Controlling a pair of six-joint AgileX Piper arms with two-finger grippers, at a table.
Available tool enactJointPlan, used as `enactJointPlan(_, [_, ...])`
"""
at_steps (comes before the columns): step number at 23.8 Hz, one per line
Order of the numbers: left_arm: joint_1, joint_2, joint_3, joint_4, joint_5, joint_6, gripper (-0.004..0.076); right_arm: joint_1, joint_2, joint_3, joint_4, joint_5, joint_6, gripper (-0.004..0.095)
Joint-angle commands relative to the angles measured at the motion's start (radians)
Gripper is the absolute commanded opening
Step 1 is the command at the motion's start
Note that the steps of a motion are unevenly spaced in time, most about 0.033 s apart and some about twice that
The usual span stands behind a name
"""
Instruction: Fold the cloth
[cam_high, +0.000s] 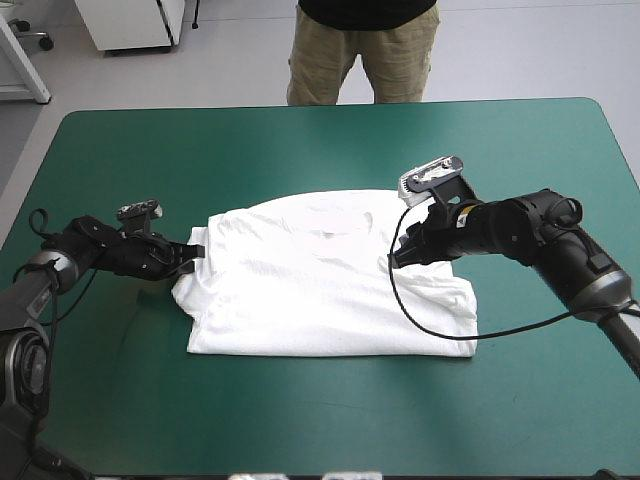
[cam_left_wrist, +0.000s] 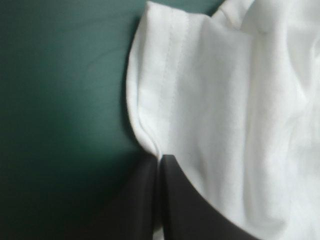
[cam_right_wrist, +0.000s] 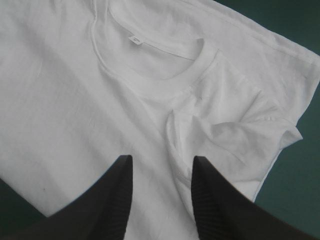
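The white T-shirt (cam_high: 325, 280) lies on the table's middle, mostly flat, with its right sleeve folded in over the body. My left gripper (cam_high: 196, 252) sits low at the shirt's left edge. In the left wrist view its black fingers (cam_left_wrist: 172, 185) meet in a point on the stitched edge of the T-shirt (cam_left_wrist: 210, 100), shut on it. My right gripper (cam_high: 398, 256) hovers over the shirt's right part. It is open (cam_right_wrist: 162, 162), and between and ahead of its fingers I see the folded-in sleeve (cam_right_wrist: 225, 135) and the collar (cam_right_wrist: 165, 80).
Bare teal-green cover (cam_high: 300, 150) runs around the T-shirt on every side, widest toward the left edge and the right edge.
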Motion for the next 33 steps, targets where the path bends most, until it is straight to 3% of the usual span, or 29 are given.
enactJointPlan(1, [-0.011,-0.069,-0.049,-0.014,0.069,0.005,-0.0009,-0.002,-0.033,-0.028,-0.001,-0.045,-0.001,0.036])
enactJointPlan(6, [-0.06,-0.165,-0.159,-0.006,0.239,0.0,-0.0009,-0.002,-0.033,-0.028,0.006,-0.037,-0.001,0.0348])
enactJointPlan(8, [-0.114,-0.17,-0.159,0.004,0.259,-0.001,-0.0009,-0.002,-0.033,-0.028,0.006,-0.029,-0.001,0.0348])
enactJointPlan(14, [-0.342,-0.09,-0.156,0.086,0.156,-0.075,-0.0009,-0.002,-0.033,-0.028,0.006,-0.015,-0.001,0.0347])
enactJointPlan(19, [-0.379,0.005,-0.156,0.084,0.113,-0.075,-0.0006,-0.002,-0.033,-0.028,0.006,-0.009,-0.001,0.0348])
enactJointPlan(22, [-0.379,0.045,-0.156,0.072,0.117,-0.041,0.0123,-0.002,-0.033,-0.028,0.004,-0.008,-0.001,0.0353])
enactJointPlan(27, [-0.377,0.003,-0.18,0.031,0.171,-0.028,0.0436,-0.002,-0.066,-0.028,0.004,0.005,0.018,0.0366])
enactJointPlan(31, [-0.377,-0.103,-0.21,0.051,0.211,-0.052,0.0461,-0.002,-0.153,-0.028,-0.045,0.037,0.045,0.0366])
enactJointPlan(33, [-0.377,-0.231,-0.212,0.128,0.201,-0.116,0.0461,-0.002,-0.224,-0.024,-0.146,0.121,0.106,0.0366])
